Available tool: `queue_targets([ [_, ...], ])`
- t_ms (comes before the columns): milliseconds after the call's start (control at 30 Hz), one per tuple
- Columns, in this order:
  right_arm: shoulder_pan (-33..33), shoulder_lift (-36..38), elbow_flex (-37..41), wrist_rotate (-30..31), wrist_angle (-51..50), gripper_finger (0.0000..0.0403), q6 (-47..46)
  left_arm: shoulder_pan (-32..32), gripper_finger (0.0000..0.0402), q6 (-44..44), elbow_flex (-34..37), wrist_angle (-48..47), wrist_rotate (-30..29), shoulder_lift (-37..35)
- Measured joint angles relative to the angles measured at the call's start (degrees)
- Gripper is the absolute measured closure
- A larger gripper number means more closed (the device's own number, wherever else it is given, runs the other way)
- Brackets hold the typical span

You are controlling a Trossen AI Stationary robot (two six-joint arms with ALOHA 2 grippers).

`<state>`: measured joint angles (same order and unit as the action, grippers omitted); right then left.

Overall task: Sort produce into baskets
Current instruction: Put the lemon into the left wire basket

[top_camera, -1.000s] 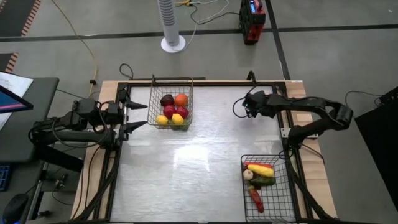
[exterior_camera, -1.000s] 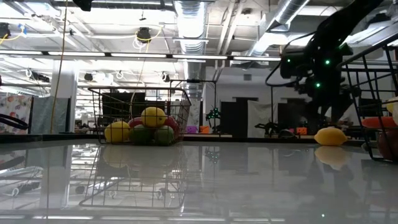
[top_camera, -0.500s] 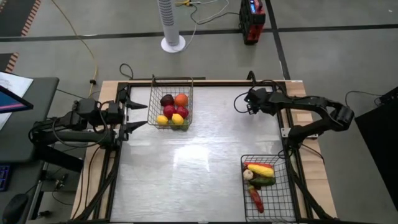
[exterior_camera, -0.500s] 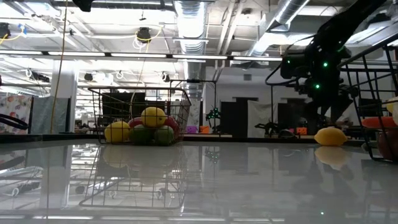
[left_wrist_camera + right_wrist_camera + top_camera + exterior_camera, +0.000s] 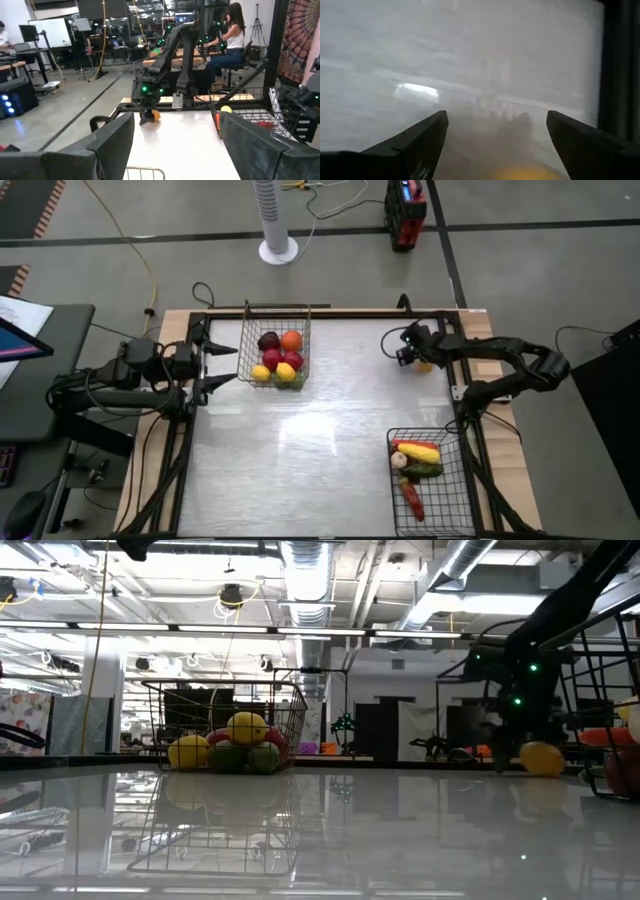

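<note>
Only the low view shows the yellow fruit point(image 5: 541, 757) clear beside the wide-spread right tool point(image 5: 512, 762).

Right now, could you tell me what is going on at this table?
The robot is sorting toy produce into two baskets. The right pincer, open, is low over a loose yellow fruit at the table's far right side. The far basket holds round fruit; the near basket holds long pieces. The left pincer waits, open, at the left edge.

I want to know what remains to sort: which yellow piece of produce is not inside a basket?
The yellow round piece lying alone on the table under the open right hand; the other yellow pieces sit inside the two baskets.
</note>
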<state>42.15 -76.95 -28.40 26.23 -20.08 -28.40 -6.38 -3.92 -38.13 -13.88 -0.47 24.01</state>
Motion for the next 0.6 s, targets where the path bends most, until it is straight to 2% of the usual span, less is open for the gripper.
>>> queue_targets([
  [133, 0.7, -0.06, -0.09, -1.92, 0.02, 0.0033, 1.15, -0.01, 0.0123, 0.07, 0.0, 0.05, -0.08, 0.11],
  [467, -2.24, -0.02, -0.18, -1.8, -6.18, 0.0035, -2.45, -0.01, 0.0123, 0.13, 0.0, -0.34, -0.21, 0.06],
  [600, -3.3, -0.06, -0.22, -1.73, -6.53, 0.0056, -2.76, -0.01, 0.0123, 0.15, 0.0, -0.34, -0.21, 0.06],
])
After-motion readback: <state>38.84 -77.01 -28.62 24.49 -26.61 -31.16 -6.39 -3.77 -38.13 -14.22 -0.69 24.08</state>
